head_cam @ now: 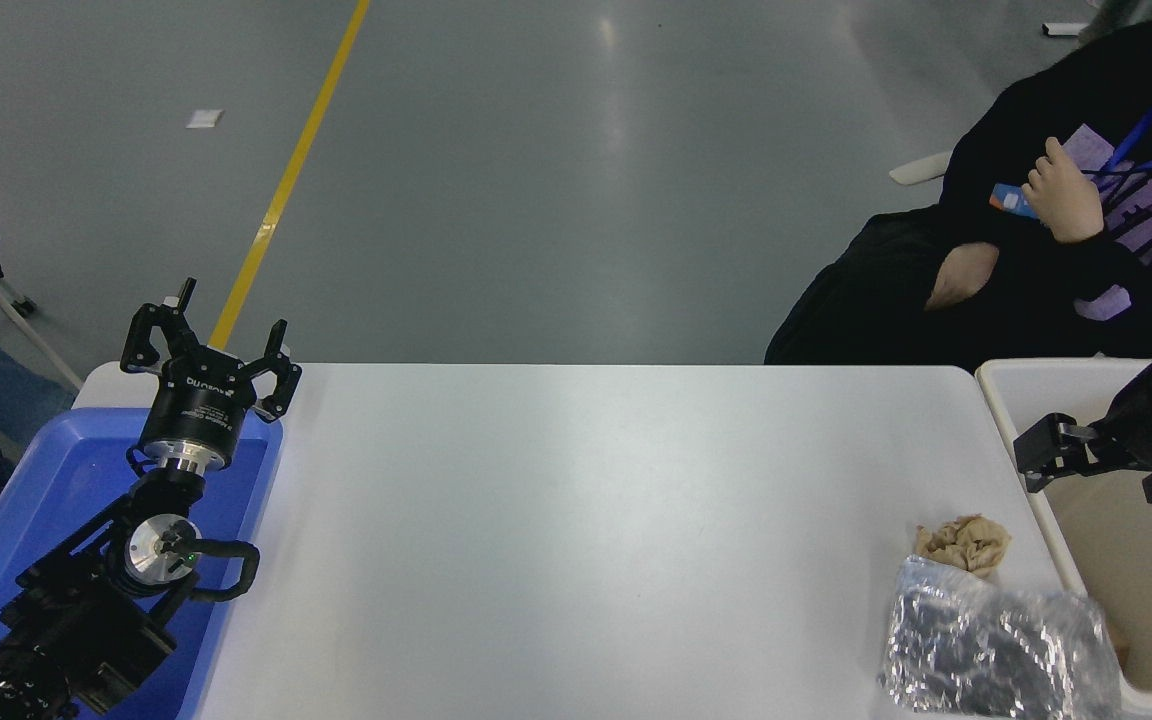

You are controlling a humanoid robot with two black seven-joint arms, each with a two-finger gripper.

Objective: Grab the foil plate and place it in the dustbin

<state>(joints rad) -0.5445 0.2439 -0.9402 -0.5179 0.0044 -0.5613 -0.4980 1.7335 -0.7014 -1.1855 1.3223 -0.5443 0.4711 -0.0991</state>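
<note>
So the right gripper [1096, 468] hangs over the dustbin [1011, 395] near its left rim, fingers spread, gripping nothing. Its arm is cut off by the right edge. The foil plate [996, 650] lies at the table's [576, 520] near right corner, against the bin wall, partly cropped at the bottom. A paper ball [963, 543] touches its far edge. The left gripper [211, 350] sits parked, spread wide, over a blue tray [26, 500]. A person [1066, 200] sits beyond the bin.
</note>
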